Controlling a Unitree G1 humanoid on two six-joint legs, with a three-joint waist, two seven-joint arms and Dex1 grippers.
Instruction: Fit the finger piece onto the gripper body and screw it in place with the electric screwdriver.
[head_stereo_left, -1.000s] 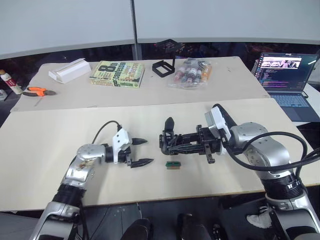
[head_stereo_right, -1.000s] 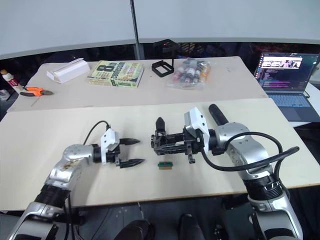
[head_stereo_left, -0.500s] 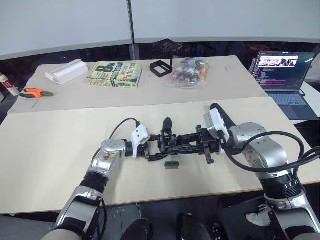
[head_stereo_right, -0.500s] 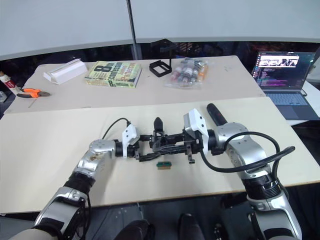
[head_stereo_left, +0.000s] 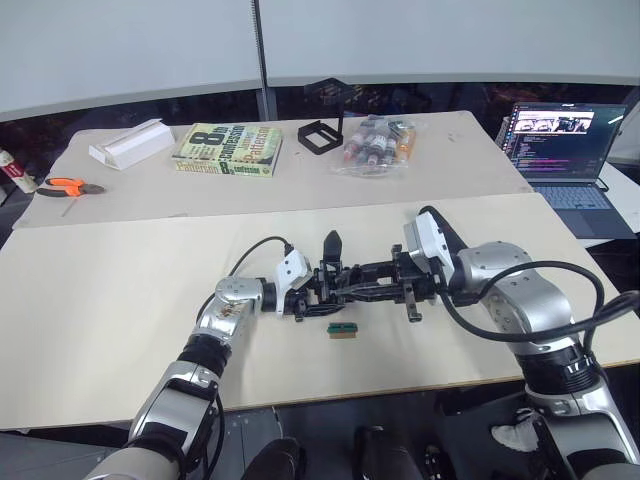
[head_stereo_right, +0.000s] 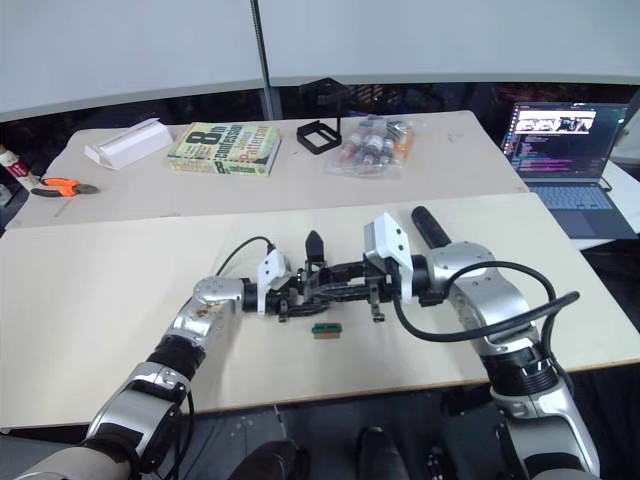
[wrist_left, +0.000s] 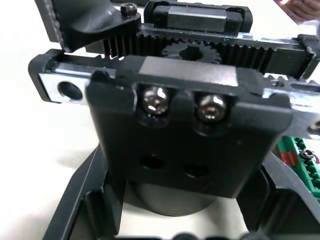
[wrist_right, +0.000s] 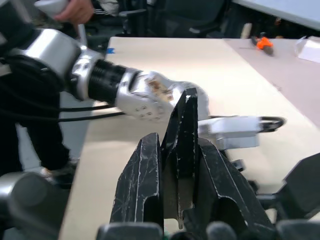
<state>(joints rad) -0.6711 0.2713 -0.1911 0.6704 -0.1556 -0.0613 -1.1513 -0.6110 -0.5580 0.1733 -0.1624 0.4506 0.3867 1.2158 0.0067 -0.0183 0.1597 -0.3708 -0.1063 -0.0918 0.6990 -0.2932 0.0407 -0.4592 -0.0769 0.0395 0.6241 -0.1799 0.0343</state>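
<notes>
Matt black plastic and bright metal over a pale, smooth board.

You see the gripper body (wrist_left: 185, 125) as matt black plastic with 2 glossy steel screw heads, a bare metal rail (wrist_left: 55, 85) and a toothed black rack above it. The right gripper (wrist_right: 177, 165) has black plastic fingers, scuffed and scratched. The left arm's wrist shell (wrist_right: 150, 97) is brushed silver metal, rubbed brown in patches, beside a smooth white plastic housing (wrist_right: 235, 131). The table (head_stereo_left: 100, 290) looks like pale, matt, smooth board. Farther back, you have a glossy paper book cover (head_stereo_left: 228, 148) and a shiny clear plastic bag (head_stereo_left: 375, 145).
</notes>
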